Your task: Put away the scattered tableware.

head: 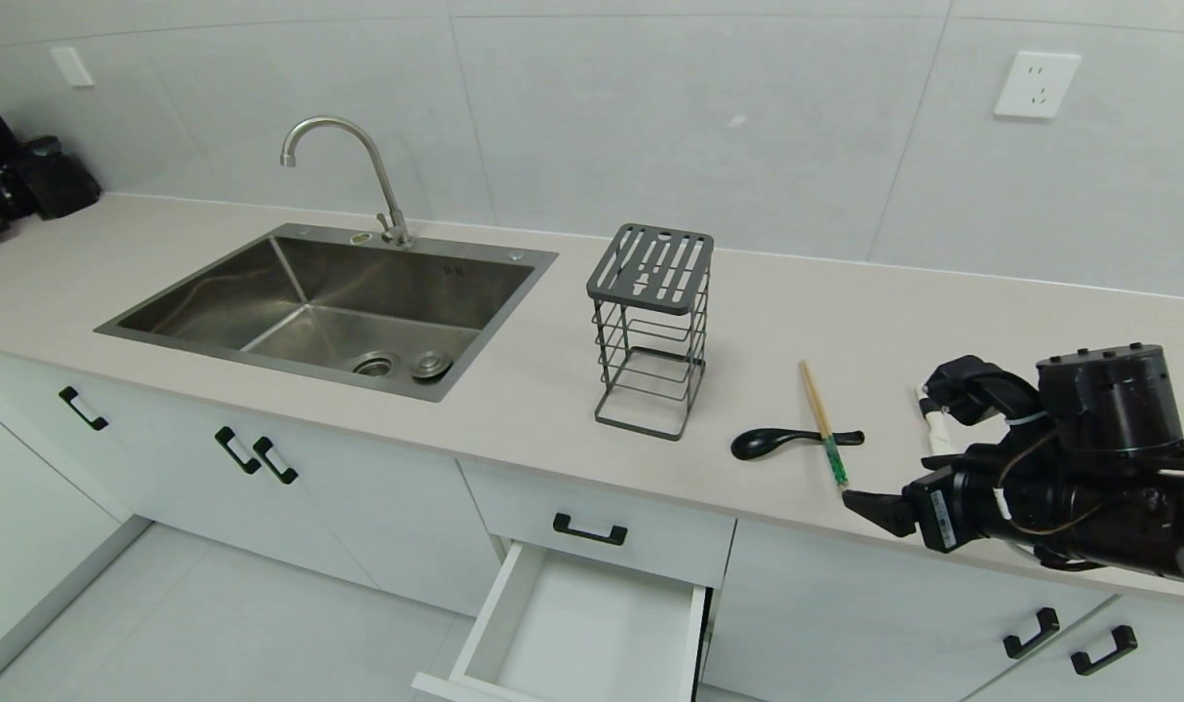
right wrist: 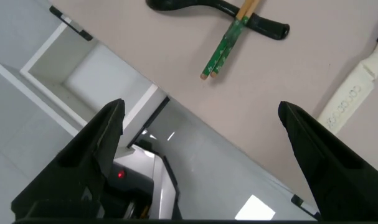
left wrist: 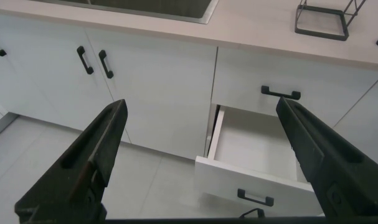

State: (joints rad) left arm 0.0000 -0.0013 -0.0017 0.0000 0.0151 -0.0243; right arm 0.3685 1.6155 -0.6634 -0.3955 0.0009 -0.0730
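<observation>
- Black ceramic soup spoon (head: 792, 441) lies near the front edge of the beige countertop (head: 533, 390), right of the grey wire rack (head: 651, 331)
- Pair of wooden chopsticks with green tips (head: 823, 421) crosses the spoon's handle
- White-handled utensil (head: 935, 424) lies nearby, partly hidden
- Right gripper (right wrist: 201, 107): jaws wide apart, empty, above the counter's front edge
- Left gripper (left wrist: 201, 102): jaws wide apart, empty, facing the open white drawer (left wrist: 257, 149)

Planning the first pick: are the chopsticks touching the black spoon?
Touching: the right wrist view shows the chopsticks lying across the handle of the black spoon.

Brushed steel sink (head: 397, 283), matt dark wire rack (head: 651, 268), glossy black spoon (head: 756, 444), wooden chopsticks (head: 816, 405), smooth matt countertop (head: 846, 312).
</observation>
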